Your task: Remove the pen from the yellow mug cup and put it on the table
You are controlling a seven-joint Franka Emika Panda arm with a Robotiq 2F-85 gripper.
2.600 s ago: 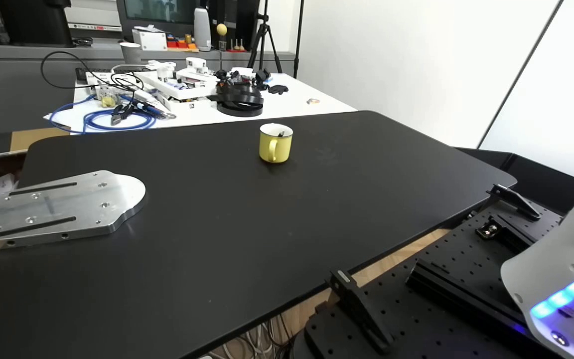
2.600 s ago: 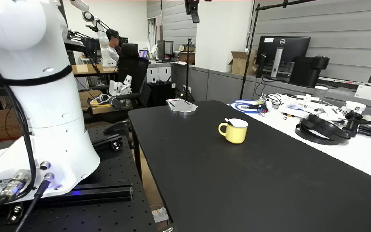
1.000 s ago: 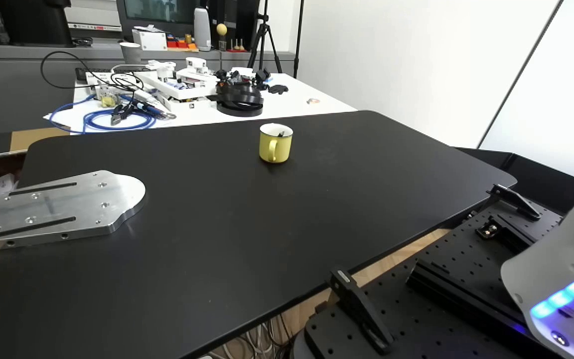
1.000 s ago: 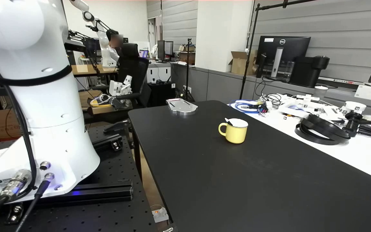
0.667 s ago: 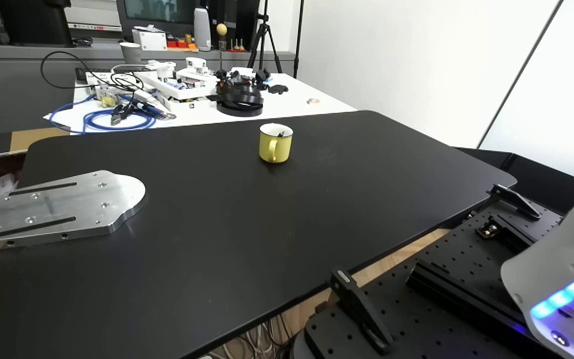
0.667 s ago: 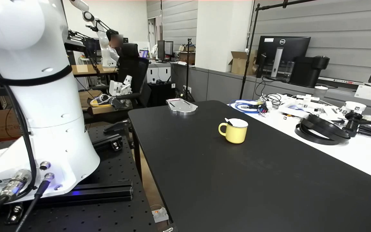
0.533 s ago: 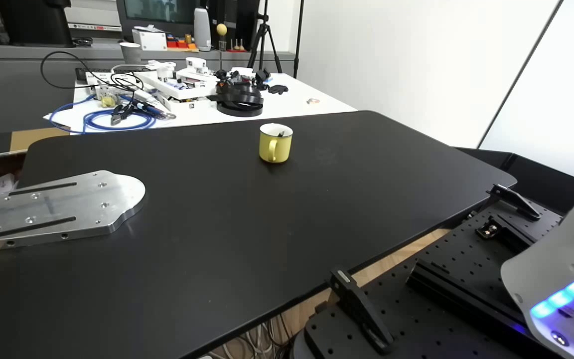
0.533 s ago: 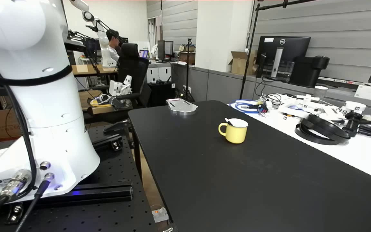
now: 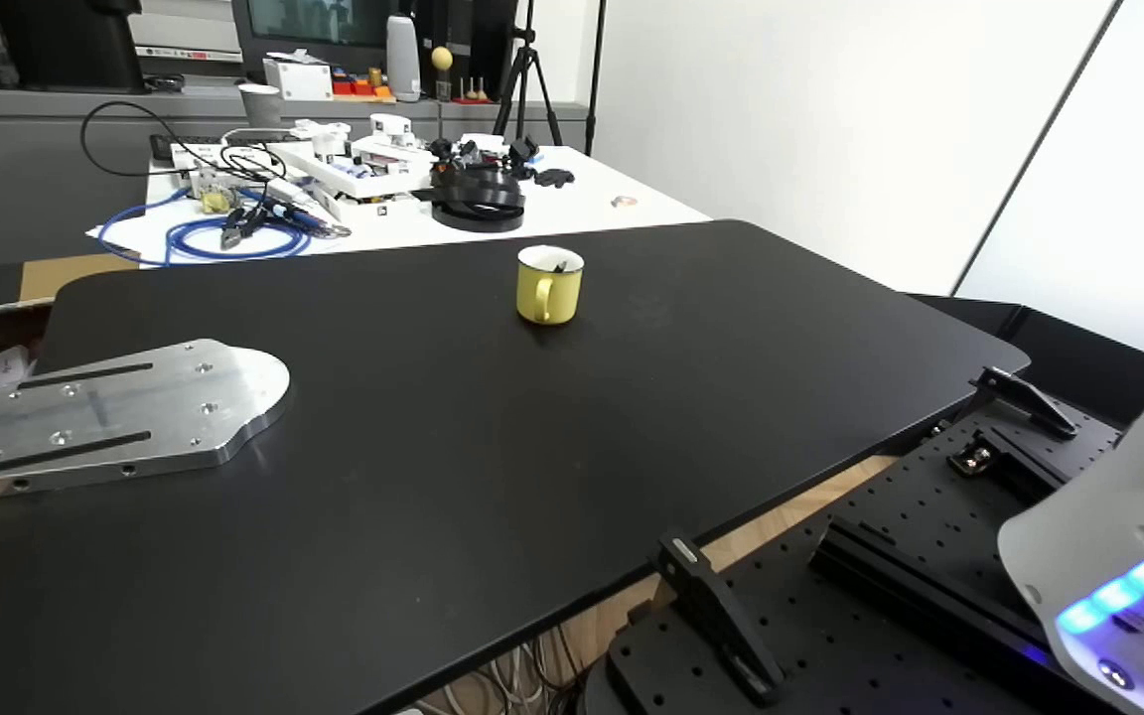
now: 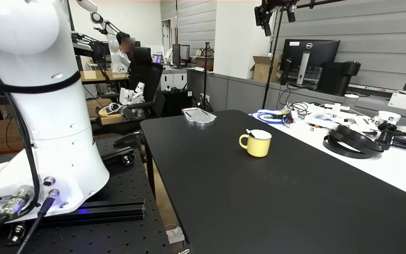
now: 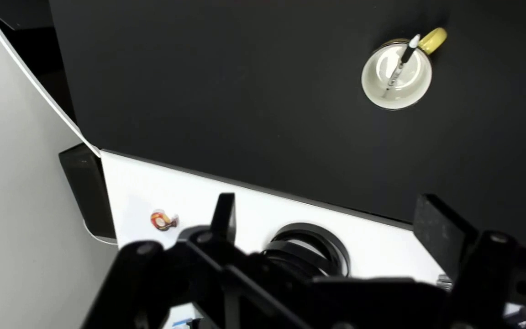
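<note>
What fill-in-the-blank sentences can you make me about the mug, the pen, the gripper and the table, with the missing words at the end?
1. The outside of the mug is ____ in colour.
2. In the wrist view, the pen crosses the mug's rim right beside its ____.
3. The gripper is ____, not shut.
4. The table under the mug is ____ in colour.

Missing words: yellow; handle; open; black.

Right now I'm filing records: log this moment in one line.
gripper: open, holding nothing | pen: leaning inside yellow mug | yellow mug: upright on black table | pen removal: not yet done
</note>
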